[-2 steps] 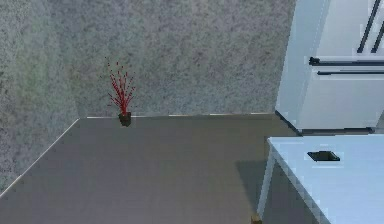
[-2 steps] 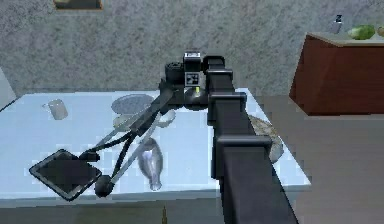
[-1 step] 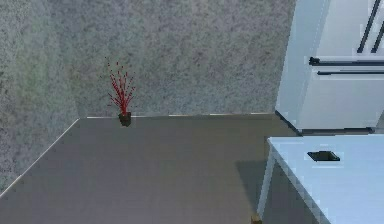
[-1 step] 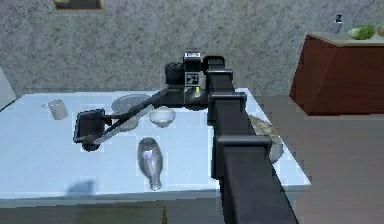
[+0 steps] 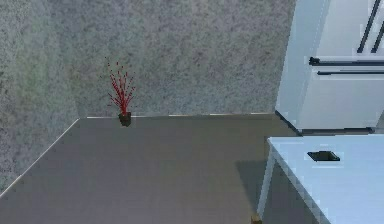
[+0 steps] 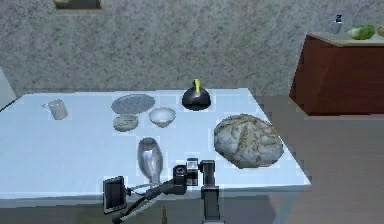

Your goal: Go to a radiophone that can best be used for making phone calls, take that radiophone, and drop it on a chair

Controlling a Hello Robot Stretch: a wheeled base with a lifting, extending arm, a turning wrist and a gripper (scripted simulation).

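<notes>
The arm (image 6: pixel 210 198) was a dark bar that came up from the bottom edge. Two small white squares (image 6: pixel 186 170) sat at its end, just right of the gripper (image 6: pixel 133 206). Its thin fingers (image 6: pixel 150 197) slanted down and left. I could not tell if it held anything.

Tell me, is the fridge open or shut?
Shut. The fridge shows flush doors across its front, no gap or interior visible.

Smooth, matt pale worktop (image 6: pixel 60 150). Just beyond the tool (image 6: pixel 138 203), a glossy metal spoon (image 6: pixel 150 160); farther off, a rough-crusted loaf (image 6: pixel 248 138) and glossy dark vase (image 6: pixel 197 97). Well away, cabinet (image 6: pixel 340 75) of matt brown wood; wall (image 6: pixel 200 40) rough, speckled.
</notes>
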